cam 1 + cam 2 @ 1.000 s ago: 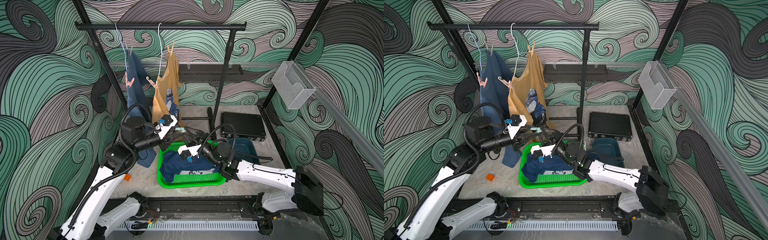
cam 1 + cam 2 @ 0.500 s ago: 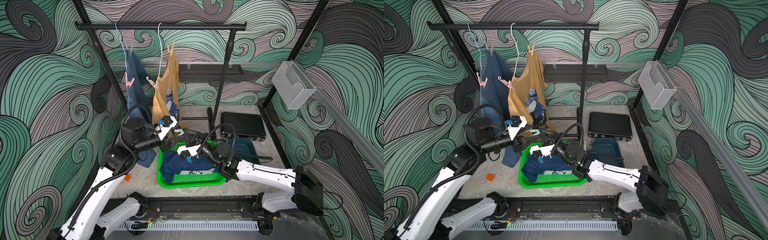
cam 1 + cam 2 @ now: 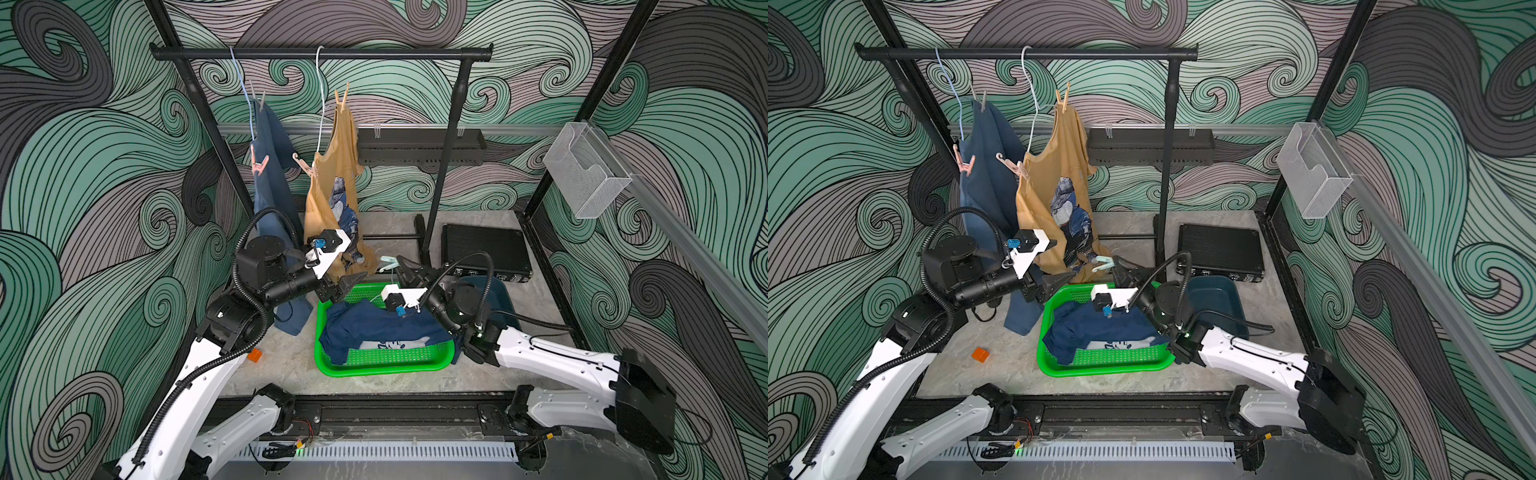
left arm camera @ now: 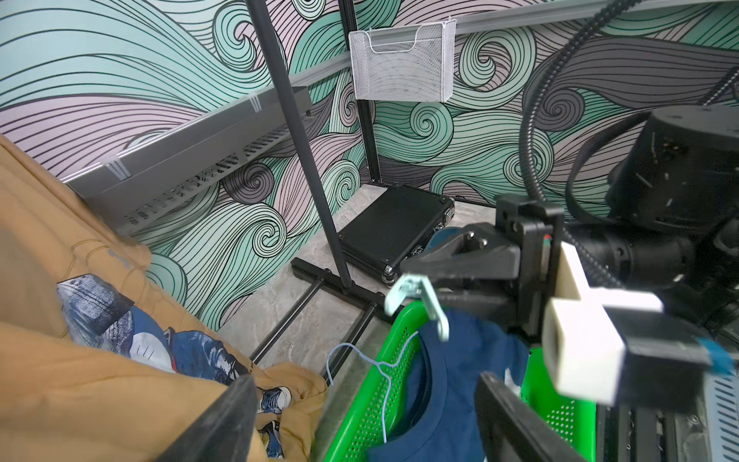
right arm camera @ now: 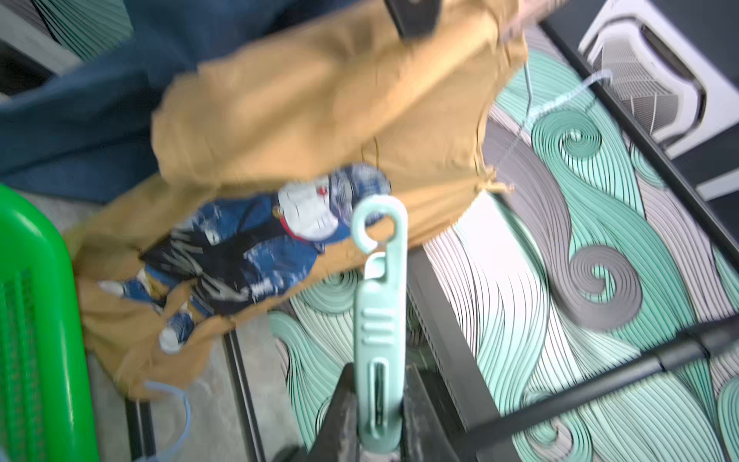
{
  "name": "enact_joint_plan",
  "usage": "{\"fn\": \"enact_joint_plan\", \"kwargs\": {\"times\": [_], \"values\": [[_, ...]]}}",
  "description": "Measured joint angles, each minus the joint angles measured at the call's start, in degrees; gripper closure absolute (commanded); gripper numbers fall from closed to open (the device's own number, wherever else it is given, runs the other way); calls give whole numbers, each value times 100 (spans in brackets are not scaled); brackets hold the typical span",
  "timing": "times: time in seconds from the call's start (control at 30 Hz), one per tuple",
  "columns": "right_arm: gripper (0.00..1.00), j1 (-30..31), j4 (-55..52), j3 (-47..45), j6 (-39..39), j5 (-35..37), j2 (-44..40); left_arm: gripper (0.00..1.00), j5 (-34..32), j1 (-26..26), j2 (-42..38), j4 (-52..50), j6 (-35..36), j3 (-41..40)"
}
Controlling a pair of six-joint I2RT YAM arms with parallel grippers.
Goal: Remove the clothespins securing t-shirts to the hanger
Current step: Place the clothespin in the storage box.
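Gripping peg [image 5: 380, 320] by its tail with right hand [image 5: 378, 420], left hand [image 4: 368, 424] released; could lose it swinging, or snag it on tan shirt [image 5: 320, 100].

white arms [image 3: 552, 360], black joints [image 3: 231, 325], ribbed cables [image 3: 254, 220]

Mid-frame the left claw [image 3: 345, 286] gapes wide, its arm reaching in from lower left. The right claw [image 3: 402, 270] pinches a peg [image 3: 388, 262] tight, arm stretched in from lower right.
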Motion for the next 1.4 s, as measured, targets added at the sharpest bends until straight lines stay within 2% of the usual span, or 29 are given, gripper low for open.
{"fn": "enact_joint_plan", "kwargs": {"times": [0.17,0.33,0.4,0.57,0.7,0.9,1.13,1.4], "values": [[91,-428,-1174,-562,1187,1045,-1237,15,24,0,-24,170,7,-160],[91,-857,-2979,-767,3163,1781,-2417,15,81,0,-46,236,4,-507],[88,-1021,-3696,-767,4028,1976,-2691,15,114,0,-59,258,4,-629],[88,-1550,-5108,-778,5967,2114,-3003,15,175,0,-157,249,4,-872],[88,-2243,-5768,-785,7134,1818,-2892,15,195,0,-269,247,4,-883],[89,-3075,-6100,-855,7965,1113,-2227,15,251,0,-413,260,2,-988],[84,-3438,-6148,-811,8262,542,-1257,15,328,0,-293,258,-13,-1075],[76,-3818,-6223,-258,8371,15,-107,15,481,-7,7,356,-146,-1075]]}}
